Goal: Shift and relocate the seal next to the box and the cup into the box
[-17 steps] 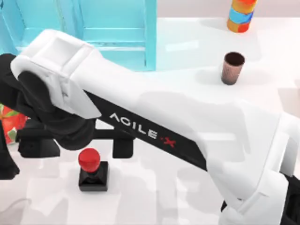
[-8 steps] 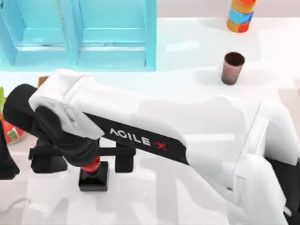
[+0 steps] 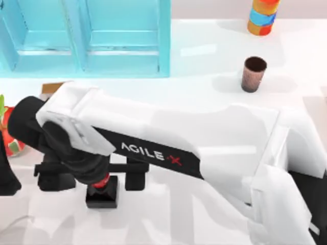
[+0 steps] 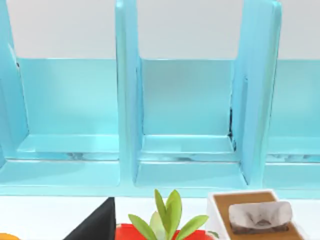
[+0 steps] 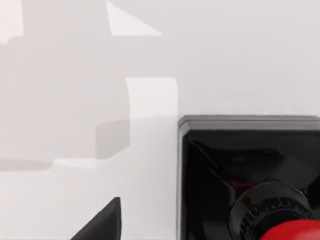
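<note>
From above, your right gripper (image 3: pixel 94 176) hangs over the seal (image 3: pixel 102 193) at the table's (image 3: pixel 204 87) front left, its two dark fingers (image 3: pixel 135 176) spread wide, one on each side, not yet closed on it. The wrist camera adds what the arm hides: the seal's (image 5: pixel 250 180) black base and red knob close below. The box (image 3: pixel 87 35) lies beyond the jaws, and the cup (image 3: pixel 253 74) well off to their right. I cannot tell how your left gripper's jaws stand.
</note>
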